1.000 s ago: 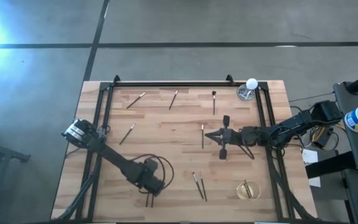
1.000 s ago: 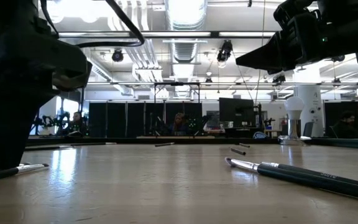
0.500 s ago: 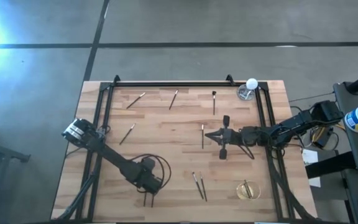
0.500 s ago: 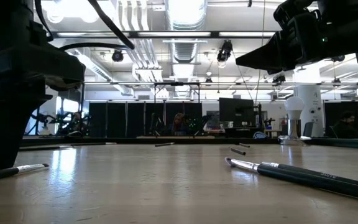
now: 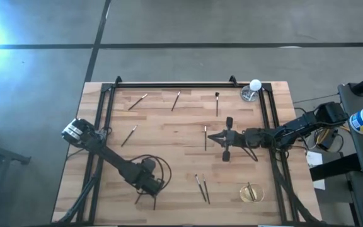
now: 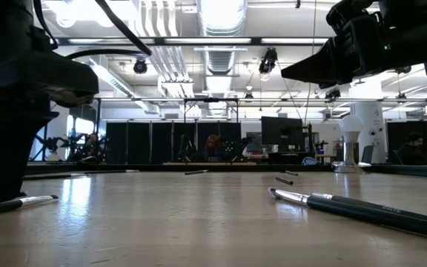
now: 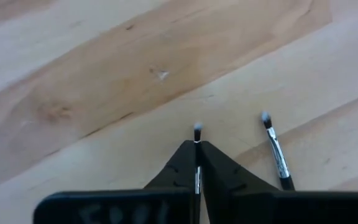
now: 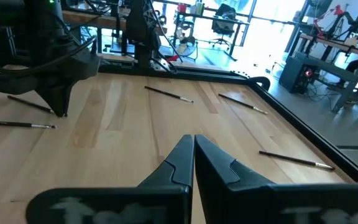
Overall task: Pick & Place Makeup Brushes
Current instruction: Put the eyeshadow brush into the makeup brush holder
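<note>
Pinching a makeup brush (image 7: 197, 149), the left hand (image 7: 197, 163) sits low; right hand (image 8: 193, 155) closed, empty; no legible writing.

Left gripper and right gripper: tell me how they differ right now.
The left gripper is clamped on a makeup brush, whose bristle tip sticks out past the fingertips; the right gripper is shut on nothing. The left gripper is down at the table, by its near left part; the right gripper hangs above the middle, clear of the wood. Both have their fingers closed.
</note>
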